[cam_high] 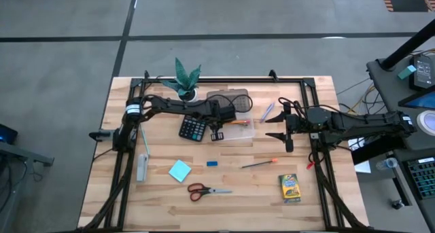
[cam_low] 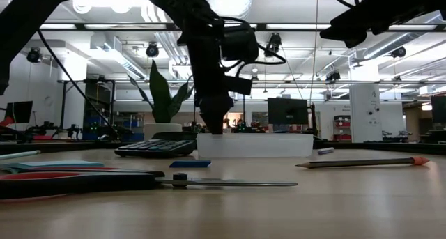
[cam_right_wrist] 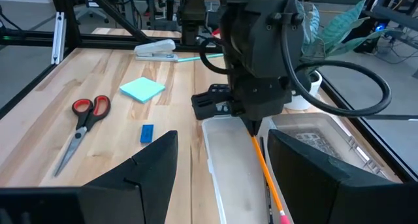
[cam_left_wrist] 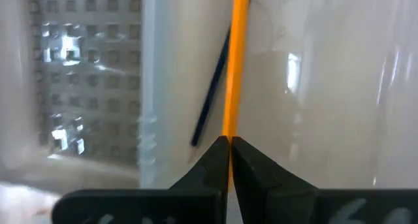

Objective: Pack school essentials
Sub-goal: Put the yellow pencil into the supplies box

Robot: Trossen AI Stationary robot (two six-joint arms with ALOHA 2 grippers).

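Observation:
My left gripper (cam_high: 217,129) reaches into the clear plastic box (cam_high: 238,132) at the table's middle and is shut on an orange pencil (cam_right_wrist: 268,178). A dark pen (cam_left_wrist: 210,87) lies in the box beside it. On the near half of the table lie the red-handled scissors (cam_high: 207,190), the light-blue note pad (cam_high: 180,170), the small blue eraser (cam_high: 212,163), a thin pencil (cam_high: 259,164) and the crayon box (cam_high: 290,188). My right gripper (cam_high: 277,128) waits open to the right of the box with nothing between its fingers. My left gripper pinches one end of the orange pencil (cam_left_wrist: 230,134) between its two fingertips (cam_left_wrist: 210,160). The fingers come steeply from above, pointing down into the box. The pencil runs away from them low inside the box toward its pink rubber end (cam_right_wrist: 283,217); whether that end rests on the floor I cannot tell.
A grey grid-patterned lid (cam_high: 231,100) lies behind the box, a black calculator (cam_high: 194,128) to its left and a potted plant (cam_high: 185,80) at the far edge. A stapler (cam_high: 141,166) and a teal pen (cam_high: 145,139) lie at the left, another pen (cam_high: 266,112) at the far right.

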